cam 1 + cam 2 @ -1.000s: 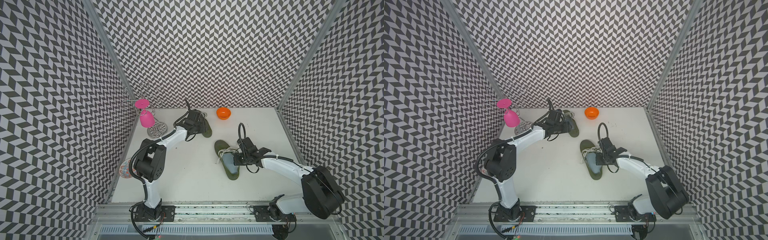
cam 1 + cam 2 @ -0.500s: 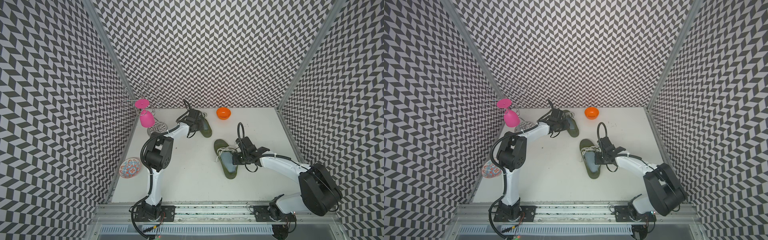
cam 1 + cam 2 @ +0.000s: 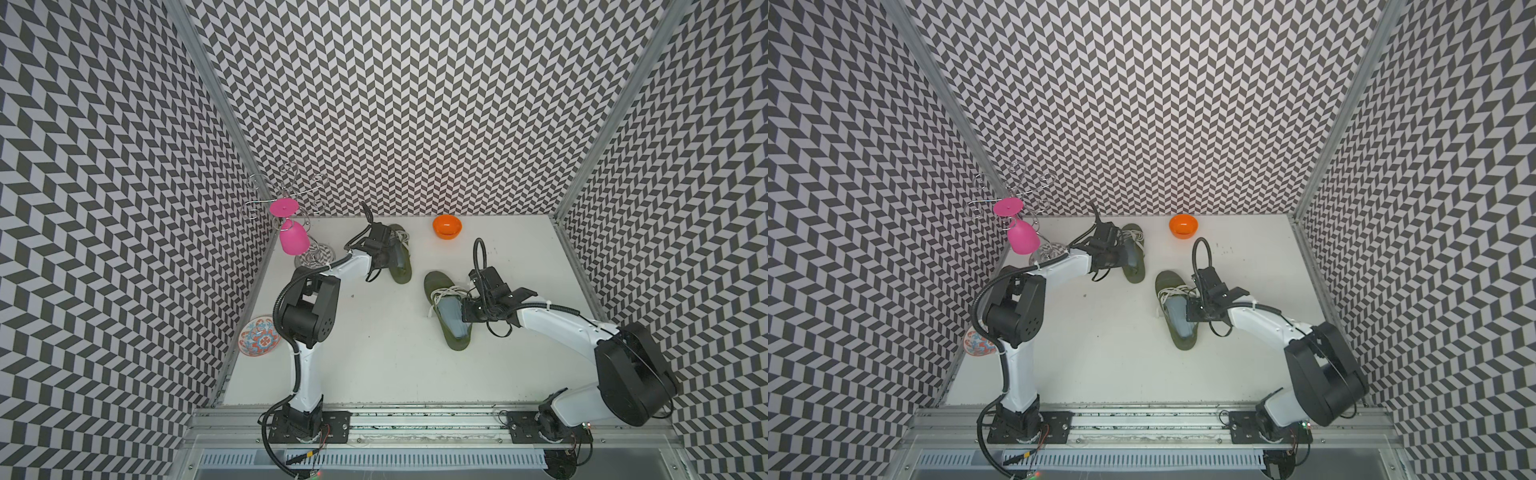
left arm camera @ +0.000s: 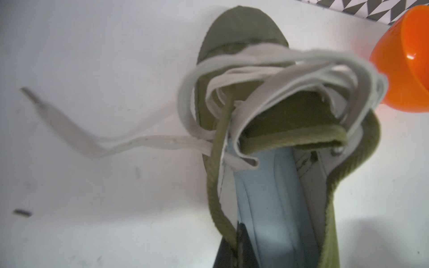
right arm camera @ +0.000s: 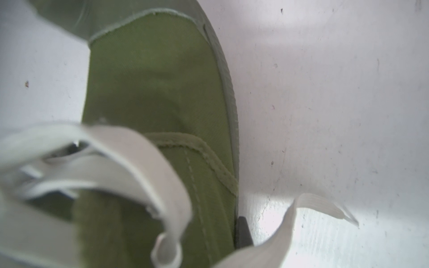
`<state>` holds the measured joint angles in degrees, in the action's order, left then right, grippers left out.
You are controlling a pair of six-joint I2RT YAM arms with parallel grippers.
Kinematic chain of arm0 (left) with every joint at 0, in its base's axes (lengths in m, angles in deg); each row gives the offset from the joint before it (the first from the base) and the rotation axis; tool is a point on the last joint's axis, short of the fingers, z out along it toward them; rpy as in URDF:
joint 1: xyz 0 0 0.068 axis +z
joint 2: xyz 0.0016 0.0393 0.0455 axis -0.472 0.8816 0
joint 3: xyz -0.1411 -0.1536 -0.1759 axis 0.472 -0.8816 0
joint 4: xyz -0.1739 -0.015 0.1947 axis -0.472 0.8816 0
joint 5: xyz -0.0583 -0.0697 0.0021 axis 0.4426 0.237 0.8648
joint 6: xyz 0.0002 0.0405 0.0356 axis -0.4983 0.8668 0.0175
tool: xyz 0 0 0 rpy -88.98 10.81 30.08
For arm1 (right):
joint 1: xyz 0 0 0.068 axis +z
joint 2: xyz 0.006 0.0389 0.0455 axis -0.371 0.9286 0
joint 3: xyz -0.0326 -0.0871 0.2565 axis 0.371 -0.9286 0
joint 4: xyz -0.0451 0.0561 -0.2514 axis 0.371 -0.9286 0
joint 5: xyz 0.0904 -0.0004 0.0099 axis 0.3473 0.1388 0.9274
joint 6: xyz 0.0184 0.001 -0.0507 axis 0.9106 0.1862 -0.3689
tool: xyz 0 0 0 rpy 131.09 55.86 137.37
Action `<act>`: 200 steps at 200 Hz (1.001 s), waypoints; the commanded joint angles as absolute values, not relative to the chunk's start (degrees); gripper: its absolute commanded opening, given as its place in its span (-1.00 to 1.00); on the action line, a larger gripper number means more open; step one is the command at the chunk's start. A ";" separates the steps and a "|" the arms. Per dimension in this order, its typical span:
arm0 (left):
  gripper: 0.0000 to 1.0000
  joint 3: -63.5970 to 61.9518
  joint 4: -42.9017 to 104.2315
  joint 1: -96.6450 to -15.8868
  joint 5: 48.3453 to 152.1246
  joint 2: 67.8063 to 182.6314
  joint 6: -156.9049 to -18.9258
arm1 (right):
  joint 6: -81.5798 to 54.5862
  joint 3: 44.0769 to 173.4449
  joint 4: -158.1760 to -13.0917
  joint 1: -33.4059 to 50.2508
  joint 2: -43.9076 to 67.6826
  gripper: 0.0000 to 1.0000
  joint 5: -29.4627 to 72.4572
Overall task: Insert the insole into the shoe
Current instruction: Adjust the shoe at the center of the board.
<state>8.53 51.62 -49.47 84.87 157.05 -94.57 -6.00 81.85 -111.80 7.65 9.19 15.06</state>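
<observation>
1. Mostly hidden: left gripper (image 3: 388, 257) tips, closed at far shoe (image 3: 402, 272) collar; we can't tell what they hold.
2. Right gripper (image 3: 465, 309) closed beside near shoe (image 3: 436, 282).
3. Insole (image 4: 267, 197) inside far shoe.
4. Since before, left elbow (image 3: 309, 311) shifted; plate (image 3: 258, 336) uncovered.

2 overhead cams; wrist cams close-up

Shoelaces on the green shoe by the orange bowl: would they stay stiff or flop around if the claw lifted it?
Probably floppy: the shoelaces droop in loose loops and one end trails on the table. They'd likely dangle and might snag. The canvas shoe looks soft, so it may sag.
</observation>
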 commanded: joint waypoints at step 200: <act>-1.00 7.63 51.42 -42.58 96.82 154.07 -78.68 | 13.18 122.93 -98.42 7.98 47.18 -1.00 11.71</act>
